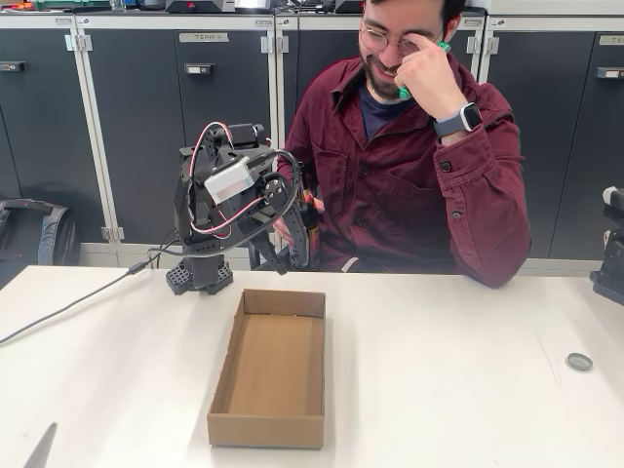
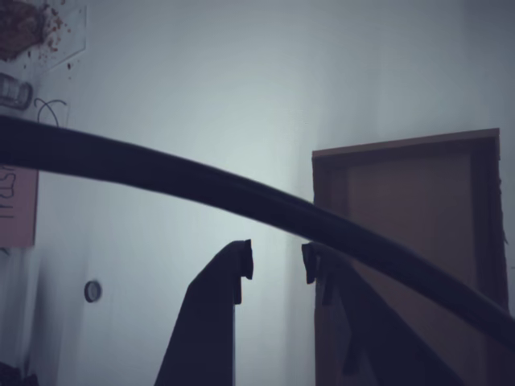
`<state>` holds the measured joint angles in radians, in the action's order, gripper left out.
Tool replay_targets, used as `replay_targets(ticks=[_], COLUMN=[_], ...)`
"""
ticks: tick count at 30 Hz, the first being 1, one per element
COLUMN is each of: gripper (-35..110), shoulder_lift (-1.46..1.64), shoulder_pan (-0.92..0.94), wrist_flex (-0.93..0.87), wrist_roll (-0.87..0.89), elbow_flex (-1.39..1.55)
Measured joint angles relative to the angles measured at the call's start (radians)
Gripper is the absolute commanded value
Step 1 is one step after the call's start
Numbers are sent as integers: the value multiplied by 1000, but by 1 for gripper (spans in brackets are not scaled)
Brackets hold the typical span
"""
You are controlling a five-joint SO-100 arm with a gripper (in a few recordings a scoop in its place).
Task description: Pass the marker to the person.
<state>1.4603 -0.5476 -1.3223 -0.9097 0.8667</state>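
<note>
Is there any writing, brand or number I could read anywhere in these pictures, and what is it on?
Cabinet label on the upper edge of the cupboard behind the arm: seems to read "TEAM 4", but too small to be sure.
A second cabinet label at the right edge: too blurred to read.
Pink paper at the left edge of the wrist view: dark marks, unreadable.
Smartwatch on the person's wrist: screen unreadable.

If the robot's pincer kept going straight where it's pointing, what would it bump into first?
Probably the white table. In the wrist view the pincer is open and empty, aimed at bare tabletop just left of the cardboard box. Depth is hard to judge.
</note>
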Motion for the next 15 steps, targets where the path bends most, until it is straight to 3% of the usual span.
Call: replay_targets(ticks=[15], gripper=[12], shoulder_lift=[0], shoulder_pan=[12], wrist_flex=[17], wrist_roll=[-6], elbow_flex=[18])
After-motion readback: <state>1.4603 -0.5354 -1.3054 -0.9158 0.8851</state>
